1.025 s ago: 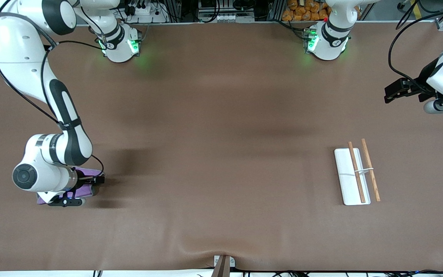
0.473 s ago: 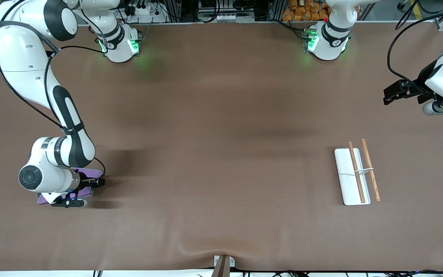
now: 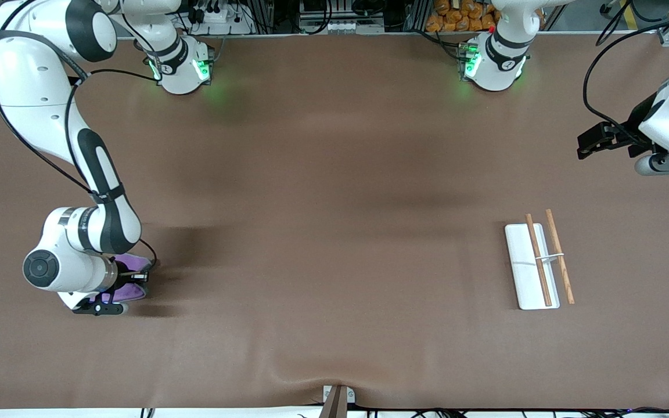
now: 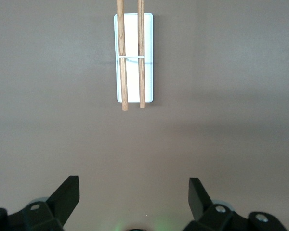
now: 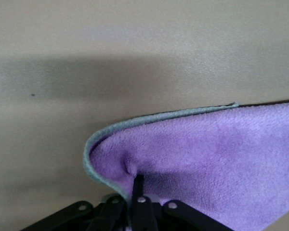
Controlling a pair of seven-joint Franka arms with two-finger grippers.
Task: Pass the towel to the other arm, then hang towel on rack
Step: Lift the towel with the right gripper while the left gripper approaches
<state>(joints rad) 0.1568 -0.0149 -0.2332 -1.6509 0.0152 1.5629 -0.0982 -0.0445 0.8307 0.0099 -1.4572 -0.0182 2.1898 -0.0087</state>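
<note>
You're at the very first step here: the pick-up. Your right gripper is down at the right arm's end of the brown table, toward the edge nearest the front camera, and its fingers are pinched together on a corner of the small soft purple towel with grey edging. The fabric puckers right at the tips, so the grab looks solid. The rest of the towel is lying on the table.

Your left gripper is waiting up in the air over the left arm's end, fingers spread wide and nothing in them. The small white flat rack with two thin wooden rods sits well apart from the towel, near that end.

Next you'd want to lift the towel clear and carry it toward mid-table, letting it hang so the left gripper has a free edge to grab.
</note>
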